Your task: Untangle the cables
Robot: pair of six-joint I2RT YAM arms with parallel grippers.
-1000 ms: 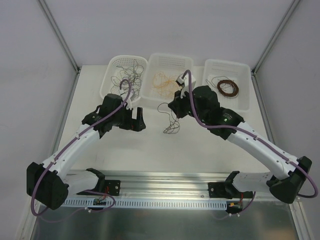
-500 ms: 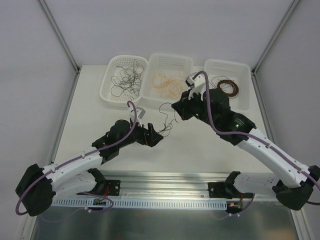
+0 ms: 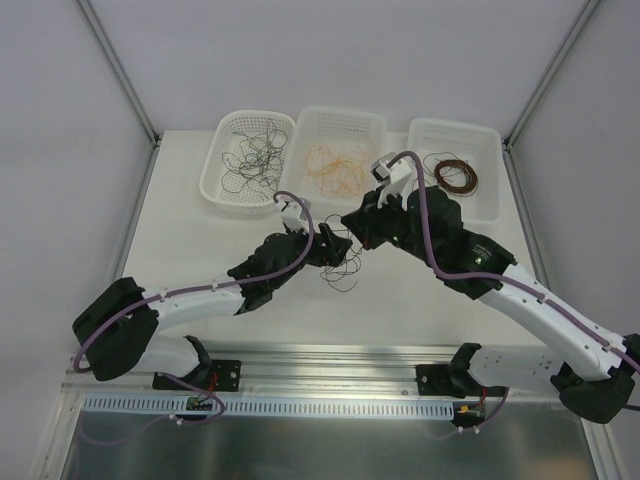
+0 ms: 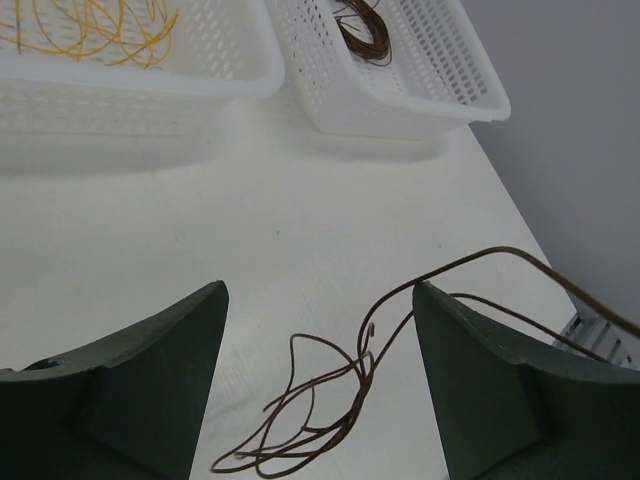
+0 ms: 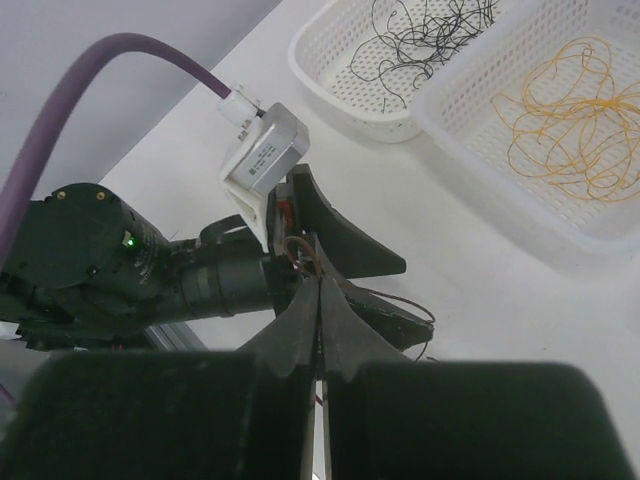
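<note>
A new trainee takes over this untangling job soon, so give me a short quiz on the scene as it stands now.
1. True or false: the right gripper is shut on the brown wire.
2. The orange-yellow wires lie in which of the three baskets? A) left; B) middle; C) right.
3. Are the jaws of the left gripper open or shut?

Key:
1. True.
2. B, the middle basket.
3. Open; in the left wrist view the brown wire lies between its fingers.
</note>
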